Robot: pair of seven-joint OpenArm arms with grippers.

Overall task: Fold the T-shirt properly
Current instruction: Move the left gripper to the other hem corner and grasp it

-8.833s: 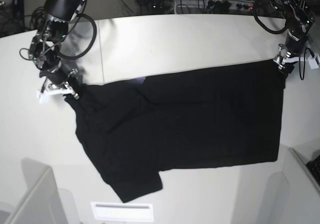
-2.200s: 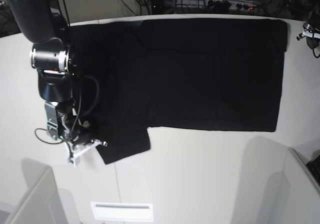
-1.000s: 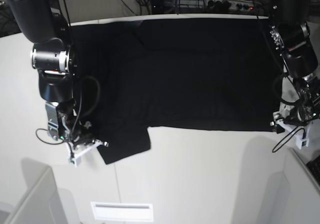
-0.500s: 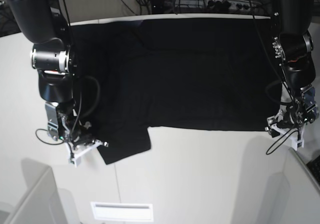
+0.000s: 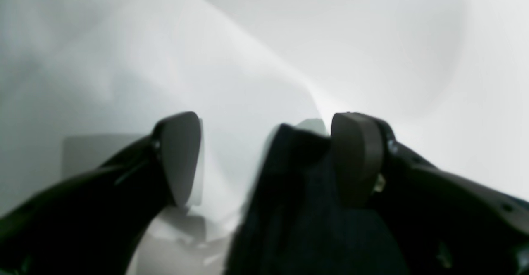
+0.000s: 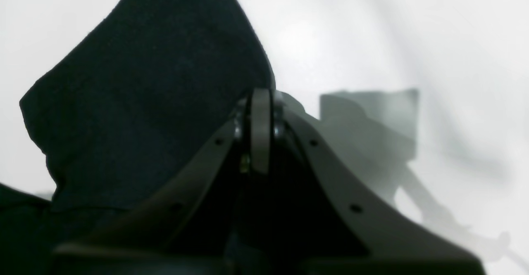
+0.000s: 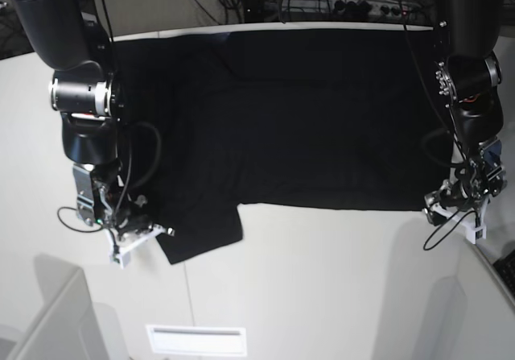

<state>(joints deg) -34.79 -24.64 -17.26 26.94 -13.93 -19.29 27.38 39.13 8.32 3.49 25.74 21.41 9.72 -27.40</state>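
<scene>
Between the wide-open left gripper (image 5: 264, 155) fingers sits the T-shirt (image 7: 322, 118) corner; the right gripper (image 6: 260, 134) pinches its sleeve.

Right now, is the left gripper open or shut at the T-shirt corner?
Open. The left gripper has its fingers wide apart, with the T-shirt corner lying between them, unpinched.

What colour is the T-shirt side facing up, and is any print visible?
Plain black; no print shows on the T-shirt. Clearest in the base view.

A corner of the black T-shirt (image 5: 297, 192) is seen between the spread fingers (image 5: 179, 155) of the left end effector (image 5: 266, 157), over the white bench (image 5: 372, 39).
</scene>
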